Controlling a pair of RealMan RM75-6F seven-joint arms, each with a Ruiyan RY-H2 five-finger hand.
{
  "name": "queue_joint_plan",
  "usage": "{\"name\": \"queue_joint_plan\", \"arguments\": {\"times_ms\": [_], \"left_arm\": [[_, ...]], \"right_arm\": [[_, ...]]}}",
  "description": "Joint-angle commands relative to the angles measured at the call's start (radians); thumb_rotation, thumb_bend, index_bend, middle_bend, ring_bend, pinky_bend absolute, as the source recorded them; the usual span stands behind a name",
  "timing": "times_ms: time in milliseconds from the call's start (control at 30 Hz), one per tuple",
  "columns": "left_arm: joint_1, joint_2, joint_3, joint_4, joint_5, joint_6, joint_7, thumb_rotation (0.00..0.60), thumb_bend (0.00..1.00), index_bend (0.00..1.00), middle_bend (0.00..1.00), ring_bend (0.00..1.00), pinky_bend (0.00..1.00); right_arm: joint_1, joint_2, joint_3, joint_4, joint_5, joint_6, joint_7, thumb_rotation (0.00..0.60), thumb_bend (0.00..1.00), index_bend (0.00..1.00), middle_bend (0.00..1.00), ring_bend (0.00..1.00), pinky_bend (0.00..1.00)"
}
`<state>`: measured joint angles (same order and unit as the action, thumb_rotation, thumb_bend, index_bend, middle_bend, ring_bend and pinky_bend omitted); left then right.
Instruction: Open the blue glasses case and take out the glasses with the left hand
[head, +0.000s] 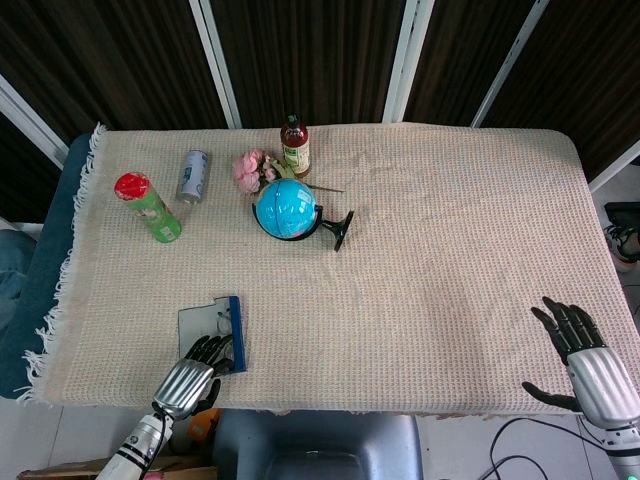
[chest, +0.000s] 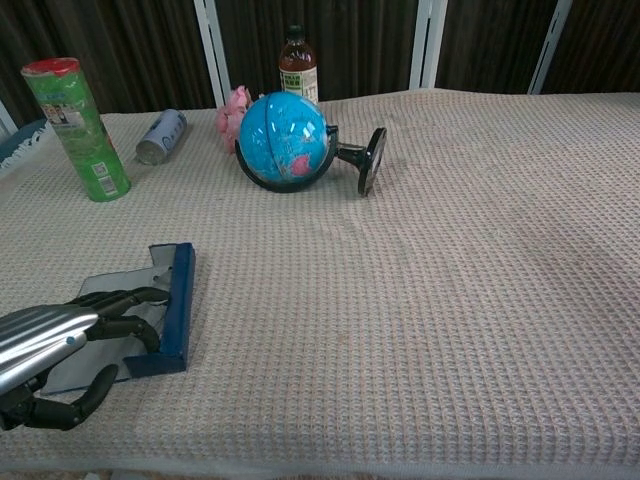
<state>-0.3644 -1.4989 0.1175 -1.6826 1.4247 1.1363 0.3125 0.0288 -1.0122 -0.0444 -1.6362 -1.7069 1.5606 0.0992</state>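
The blue glasses case (head: 236, 335) lies open near the table's front left edge, long side pointing away from me, grey lining (head: 198, 323) facing up. In the chest view its blue wall (chest: 181, 300) stands on the right of the grey inside (chest: 112, 288). My left hand (head: 191, 378) pushes the case, with its fingers (chest: 125, 306) curled over the lining and the thumb beside the near edge. The glasses are hidden under the fingers. My right hand (head: 588, 365) hovers at the front right edge, fingers spread and holding nothing.
A blue globe (head: 288, 208) on a black stand sits mid-table. Behind it stand a brown bottle (head: 294, 147) and pink flowers (head: 250, 170). A silver can (head: 193, 176) lies at the back left, next to a green canister (head: 150, 208). The cloth's front edge runs just below the case.
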Motion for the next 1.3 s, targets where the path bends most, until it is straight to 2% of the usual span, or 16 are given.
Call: {"name": "queue_joint_plan", "arguments": {"times_ms": [33, 433, 733, 1067, 1300], "left_arm": [[0.0, -0.025, 0.0, 0.009, 0.014, -0.003, 0.012, 0.6, 0.66, 0.29, 0.0, 0.0, 0.0], [0.026, -0.17, -0.016, 0.129, 0.124, 0.087, -0.006, 0.6, 0.67, 0.23, 0.0, 0.0, 0.0], [0.013, -0.263, -0.066, 0.214, 0.097, 0.065, 0.05, 0.6, 0.67, 0.24, 0.0, 0.0, 0.0], [0.0, -0.282, -0.094, 0.22, 0.082, 0.058, 0.079, 0.6, 0.67, 0.25, 0.0, 0.0, 0.0], [0.015, -0.206, -0.07, 0.148, 0.093, 0.08, 0.093, 0.6, 0.67, 0.26, 0.0, 0.0, 0.0]], "right_arm": [[-0.002, 0.003, 0.001, 0.003, -0.001, 0.007, 0.009, 0.6, 0.18, 0.0, 0.0, 0.0, 0.0], [-0.01, 0.01, -0.001, 0.008, -0.011, 0.027, 0.032, 0.6, 0.18, 0.0, 0.0, 0.0, 0.0], [-0.017, 0.018, 0.001, 0.015, -0.011, 0.045, 0.06, 0.6, 0.18, 0.0, 0.0, 0.0, 0.0], [-0.019, 0.023, 0.004, 0.018, -0.008, 0.05, 0.075, 0.6, 0.18, 0.0, 0.0, 0.0, 0.0], [-0.017, 0.024, 0.003, 0.017, -0.009, 0.044, 0.071, 0.6, 0.18, 0.0, 0.0, 0.0, 0.0]]}}
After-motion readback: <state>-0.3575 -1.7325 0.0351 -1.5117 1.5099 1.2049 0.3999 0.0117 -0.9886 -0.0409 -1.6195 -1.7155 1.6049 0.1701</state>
